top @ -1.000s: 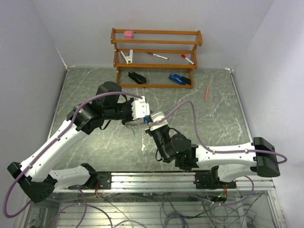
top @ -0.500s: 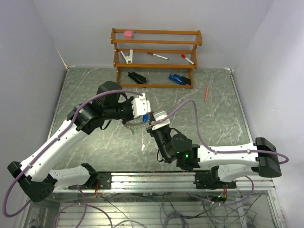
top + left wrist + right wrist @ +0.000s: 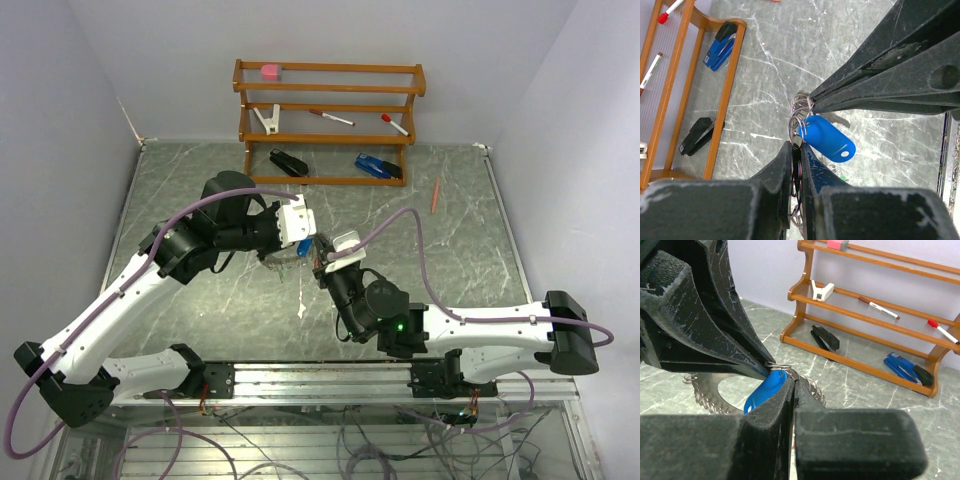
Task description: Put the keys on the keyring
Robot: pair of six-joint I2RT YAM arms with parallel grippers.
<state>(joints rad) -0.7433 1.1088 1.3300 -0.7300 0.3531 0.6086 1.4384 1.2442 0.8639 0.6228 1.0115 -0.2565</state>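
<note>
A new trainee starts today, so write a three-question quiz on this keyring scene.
1. Choose: the tag beside the left gripper and the right gripper is A red, B blue, C green.
2. True or false: the right gripper's jaws stand wide open.
3. Fill in: the black stapler and the blue stapler lie on the ___ shelf of the rack.
Key: 1 B; 2 false; 3 bottom.
</note>
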